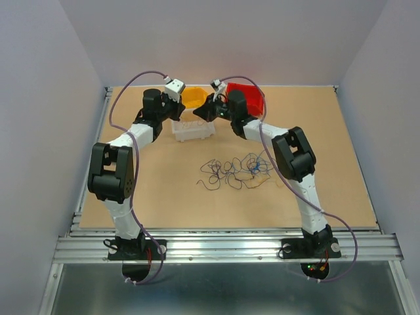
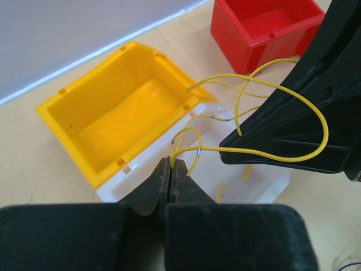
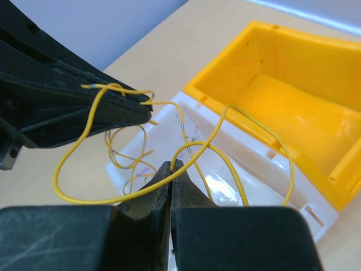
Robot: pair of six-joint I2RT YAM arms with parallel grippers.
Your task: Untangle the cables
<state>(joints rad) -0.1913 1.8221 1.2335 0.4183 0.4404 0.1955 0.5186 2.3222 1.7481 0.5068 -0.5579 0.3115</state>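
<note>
Both grippers hold one thin yellow cable above the white bin (image 1: 194, 130). In the left wrist view my left gripper (image 2: 171, 162) is shut on the yellow cable (image 2: 271, 156), which loops right across the other gripper. In the right wrist view my right gripper (image 3: 171, 165) is shut on the same yellow cable (image 3: 84, 199), whose loops hang over the white bin (image 3: 242, 186). More yellow wire lies inside that bin. From above, the left gripper (image 1: 180, 105) and right gripper (image 1: 201, 111) sit close together. A tangle of blue, dark and pale cables (image 1: 236, 170) lies mid-table.
A yellow bin (image 1: 192, 97) stands behind the white bin, and it shows empty in the left wrist view (image 2: 118, 113). A red bin (image 1: 252, 98) stands at the back right. Lilac arm cords arc beside both arms. Grey walls enclose the table.
</note>
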